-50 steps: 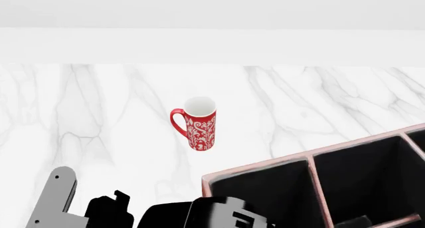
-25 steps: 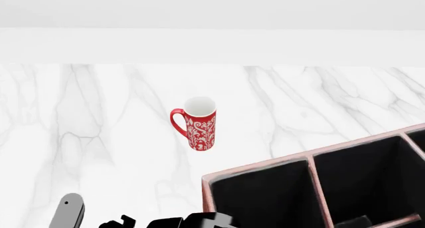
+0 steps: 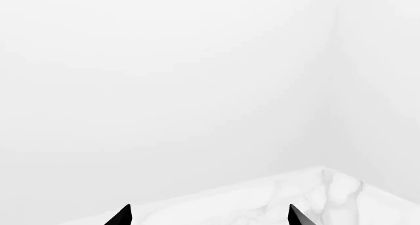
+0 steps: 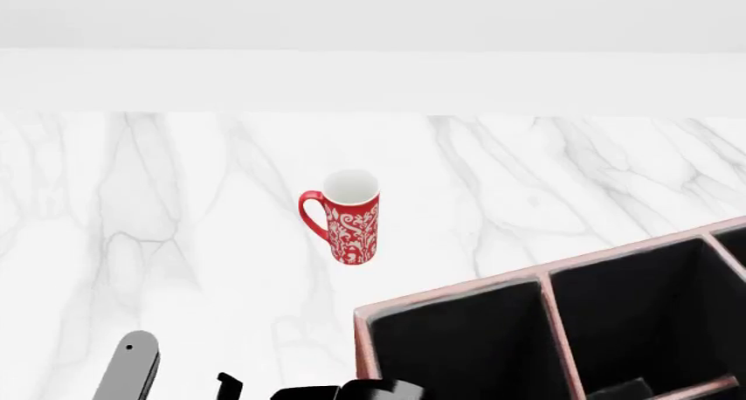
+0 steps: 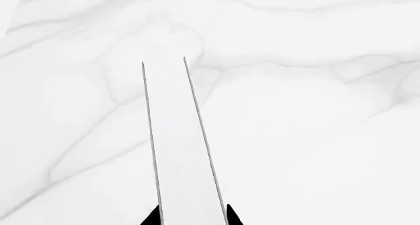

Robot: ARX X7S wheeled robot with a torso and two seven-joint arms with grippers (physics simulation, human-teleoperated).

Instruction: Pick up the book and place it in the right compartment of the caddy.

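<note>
Book (image 5: 177, 151): gripped in the right gripper (image 5: 192, 218), seen edge-on in the right wrist view as a long white band of page edges bounded by two thin dark cover lines. Fingers (image 5: 152, 218): closed against both covers, one black tip on each side of the near end. Far end of book extended outward from the fingers, over bare white marble bench (image 5: 315, 136), apart from the surface as far as can be judged. Position of book relative to caddy: cannot be told from these views. Left gripper (image 3: 208, 216): spread wide, nothing between the two black fingertips (image 3: 122, 216), aimed at a plain white wall with a corner of the bench below. Caddy (image 4: 466, 288): at the near right of the head view, set at an angle on the bench, pale pink rim, black interior divided by pink-edged partitions into several compartments; visible compartments dark, contents not discernible. Red patterned mug (image 4: 345, 217): upright on the bench, handle toward the left, well apart from the caddy. Grey arm link (image 4: 128, 372) and black arm parts (image 4: 349, 391): at the lower edge of the head view, just left of the caddy corner.
</note>
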